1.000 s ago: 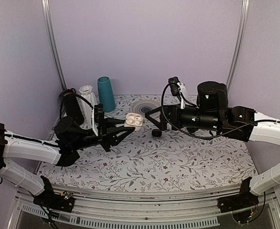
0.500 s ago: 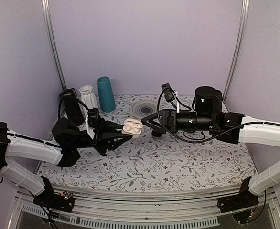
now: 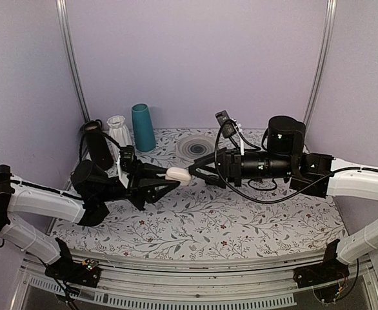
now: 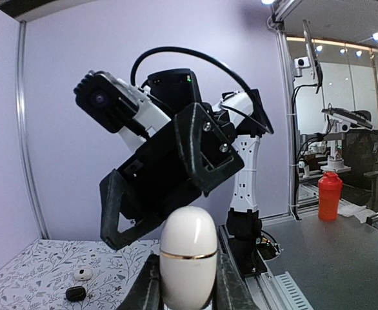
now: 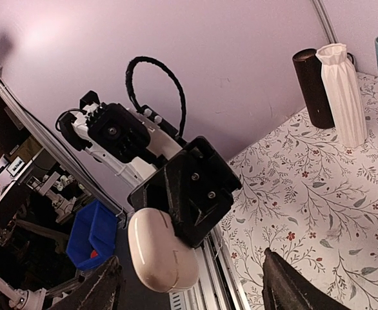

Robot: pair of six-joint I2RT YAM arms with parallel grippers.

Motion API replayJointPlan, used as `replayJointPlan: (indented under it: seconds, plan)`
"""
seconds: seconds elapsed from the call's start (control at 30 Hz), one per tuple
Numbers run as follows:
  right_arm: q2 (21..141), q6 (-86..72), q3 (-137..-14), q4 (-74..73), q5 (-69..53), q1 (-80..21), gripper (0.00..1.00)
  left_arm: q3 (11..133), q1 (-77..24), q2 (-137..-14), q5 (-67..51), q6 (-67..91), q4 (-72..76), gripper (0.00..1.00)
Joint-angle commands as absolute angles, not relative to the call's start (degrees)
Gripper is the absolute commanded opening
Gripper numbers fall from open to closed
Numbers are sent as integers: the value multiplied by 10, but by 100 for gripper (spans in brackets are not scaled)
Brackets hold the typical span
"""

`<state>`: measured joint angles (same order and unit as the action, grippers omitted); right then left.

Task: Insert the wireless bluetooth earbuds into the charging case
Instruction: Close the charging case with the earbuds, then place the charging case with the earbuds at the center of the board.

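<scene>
Evidently clenching the left fingers (image 4: 145, 290) on the lower half of the shut charging case (image 4: 188, 248), holding it aloft above the counter (image 3: 240, 219), with the right fingers (image 5: 282, 284) hanging released either side of its free end. Likely handling as light, stiff and slippery, so favouring a pinch across the broad flanks beside the seam. Working inside purple walls (image 3: 195, 58), vases (image 3: 142, 127) standing close together at the back-left.

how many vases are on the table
3, in a row at the back left: a dark vase, then a ribbed white vase, then a teal vase furthest right. No sign of a hidden fourth.
</scene>
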<state>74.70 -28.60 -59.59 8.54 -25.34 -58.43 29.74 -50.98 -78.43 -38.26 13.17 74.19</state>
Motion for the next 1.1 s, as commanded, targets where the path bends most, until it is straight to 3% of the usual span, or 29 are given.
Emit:
replayJointPlan:
  seconds: [0.0, 0.43, 1.07]
  plan:
    - [717, -269, -590, 91, -230, -590, 73, 302, -507, -780, -358, 138, 740, 0]
    - [652, -259, -521, 158, -138, -591, 73, 304, -499, -769, -308, 252, 718, 0]
    - [635, -291, -488, 134, -32, -583, 76, 365, -441, -804, -174, 334, 455, 0]
